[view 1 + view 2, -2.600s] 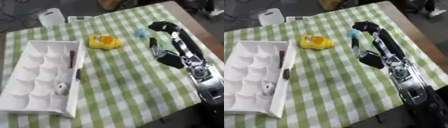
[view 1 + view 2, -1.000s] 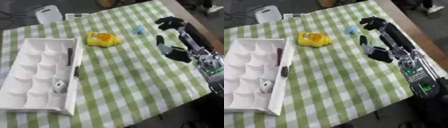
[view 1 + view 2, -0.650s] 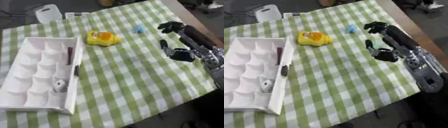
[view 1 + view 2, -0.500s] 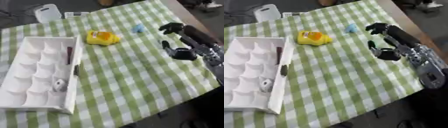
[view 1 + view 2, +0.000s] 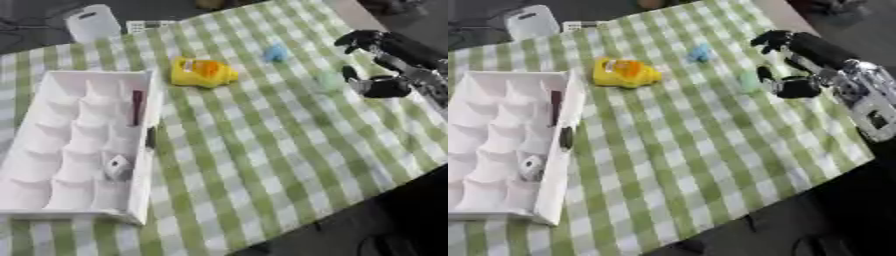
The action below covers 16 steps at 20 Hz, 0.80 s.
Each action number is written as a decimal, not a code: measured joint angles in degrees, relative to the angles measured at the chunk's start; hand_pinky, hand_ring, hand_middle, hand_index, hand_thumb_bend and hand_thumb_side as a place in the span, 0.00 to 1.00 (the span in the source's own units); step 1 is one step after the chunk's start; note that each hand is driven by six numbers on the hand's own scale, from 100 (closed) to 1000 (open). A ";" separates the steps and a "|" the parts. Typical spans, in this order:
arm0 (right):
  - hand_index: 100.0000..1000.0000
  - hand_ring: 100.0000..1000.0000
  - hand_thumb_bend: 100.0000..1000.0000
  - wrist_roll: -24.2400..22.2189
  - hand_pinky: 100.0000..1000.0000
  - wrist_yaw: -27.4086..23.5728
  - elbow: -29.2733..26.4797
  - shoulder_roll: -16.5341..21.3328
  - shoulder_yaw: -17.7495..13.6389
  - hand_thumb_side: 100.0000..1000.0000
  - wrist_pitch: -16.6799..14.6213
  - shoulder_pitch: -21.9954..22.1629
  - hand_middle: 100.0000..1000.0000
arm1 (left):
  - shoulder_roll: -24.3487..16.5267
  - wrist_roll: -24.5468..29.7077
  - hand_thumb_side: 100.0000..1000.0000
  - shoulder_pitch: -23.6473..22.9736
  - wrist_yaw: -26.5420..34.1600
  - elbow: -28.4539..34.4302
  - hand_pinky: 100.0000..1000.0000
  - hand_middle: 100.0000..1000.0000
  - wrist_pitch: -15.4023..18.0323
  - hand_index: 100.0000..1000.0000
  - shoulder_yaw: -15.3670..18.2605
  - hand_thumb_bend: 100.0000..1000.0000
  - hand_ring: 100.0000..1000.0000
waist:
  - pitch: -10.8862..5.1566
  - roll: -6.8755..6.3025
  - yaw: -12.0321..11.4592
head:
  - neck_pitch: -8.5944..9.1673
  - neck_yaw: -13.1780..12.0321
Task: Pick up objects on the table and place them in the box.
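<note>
White compartment box (image 5: 52,150) is seen at the left of the green-and-white checked cloth (image 5: 262,150), its long side running near to far. A dark, slim stick-like thing (image 5: 136,107) stands in one of its far right compartments, and a small pale grey piece (image 5: 116,167) lies in a nearer right compartment. A small dark thing (image 5: 150,137) is seen against the outside of the box's right wall; what it is cannot be made out. A white container (image 5: 90,22) is placed beyond the box, at the far edge of the cloth, with a small white gridded item (image 5: 150,25) just to its right. A yellow squeeze bottle with an orange patch (image 5: 201,72) lies on the cloth to the right of the box's far end, apart from it. A small light-blue object (image 5: 276,52) is found farther right and slightly farther away. A small pale green object (image 5: 749,81) rests on the cloth right of that, just beside the robot's right hand (image 5: 794,75). That hand is held over the right side of the cloth with fingers curled and spread from the thumb; nothing is seen gripped in it. The left hand is not shown.
</note>
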State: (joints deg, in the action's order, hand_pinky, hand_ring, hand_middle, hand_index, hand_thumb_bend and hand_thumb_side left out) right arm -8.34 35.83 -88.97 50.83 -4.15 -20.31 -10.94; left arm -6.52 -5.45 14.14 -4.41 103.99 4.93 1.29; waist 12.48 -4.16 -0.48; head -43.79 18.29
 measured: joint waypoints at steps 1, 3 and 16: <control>0.96 0.77 0.00 0.43 0.85 1.25 0.29 0.24 0.04 0.01 -0.31 -0.27 0.84 | 0.00 0.05 0.93 0.00 0.00 -0.08 0.72 0.95 0.01 0.84 -0.01 0.07 0.64 | 0.00 0.00 -0.08 | 0.00 0.01; 0.96 0.78 0.00 1.17 0.85 3.24 0.93 0.57 0.33 0.02 -0.86 -0.72 0.84 | -0.01 0.14 0.93 0.00 0.00 -0.13 0.72 0.95 0.00 0.84 -0.03 0.07 0.64 | 0.00 0.00 -0.30 | -0.01 0.06; 0.96 0.78 0.00 1.63 0.86 9.66 5.48 0.84 2.81 0.06 -3.55 -2.77 0.83 | -0.01 0.80 0.93 0.14 0.00 -0.14 0.72 0.95 0.22 0.84 -0.37 0.07 0.64 | 0.00 0.00 -1.48 | -0.01 0.30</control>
State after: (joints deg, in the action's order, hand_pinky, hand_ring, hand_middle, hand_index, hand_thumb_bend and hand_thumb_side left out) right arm -6.71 45.49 -83.50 51.68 -1.35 -23.86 -13.71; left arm -6.53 -4.65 14.28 -4.41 103.85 5.15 0.92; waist 12.48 -4.16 -1.95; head -43.80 18.59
